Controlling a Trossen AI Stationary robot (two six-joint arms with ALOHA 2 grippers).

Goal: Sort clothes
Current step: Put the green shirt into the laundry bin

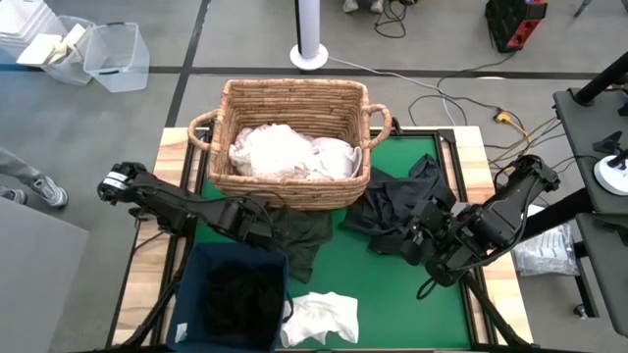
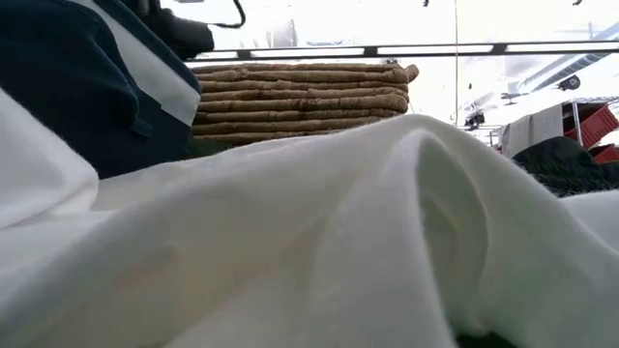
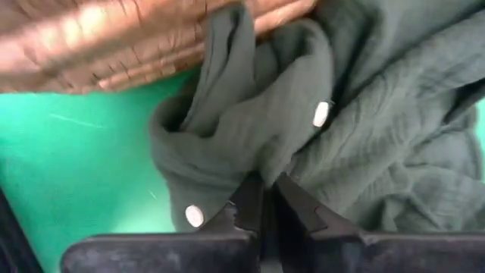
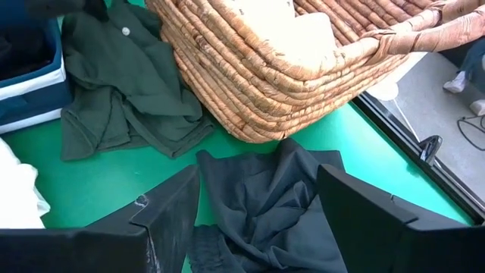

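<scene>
A dark green buttoned garment (image 1: 299, 238) lies on the green mat against the wicker basket's near wall. My left gripper (image 1: 263, 224) is shut on it, also seen in its wrist view (image 3: 264, 199). A black garment (image 1: 400, 208) lies crumpled on the mat to the right of the basket. My right gripper (image 4: 261, 216) is part open, high over it. White garments (image 1: 289, 152) fill the basket. One white garment (image 1: 320, 318) lies at the near edge and fills the low view (image 2: 319, 232). A dark garment (image 1: 235, 299) lies in the navy bin. My left gripper pinches a bunched fold of the dark green garment (image 3: 254, 163) between its two fingers, close to a white button (image 3: 195, 215). It comes from the table's left, slanting down. The garment's held part is raised and the rest lies slack on the mat, its far part against the basket. My right gripper does not touch the black garment.
The wicker basket (image 1: 290, 98) stands at the mat's far middle, and the navy bin (image 1: 196, 265) at its near left corner. Bare green mat (image 1: 402, 294) shows at the near right. Clear plastic tubs (image 1: 116, 54) and cables lie on the floor beyond the table.
</scene>
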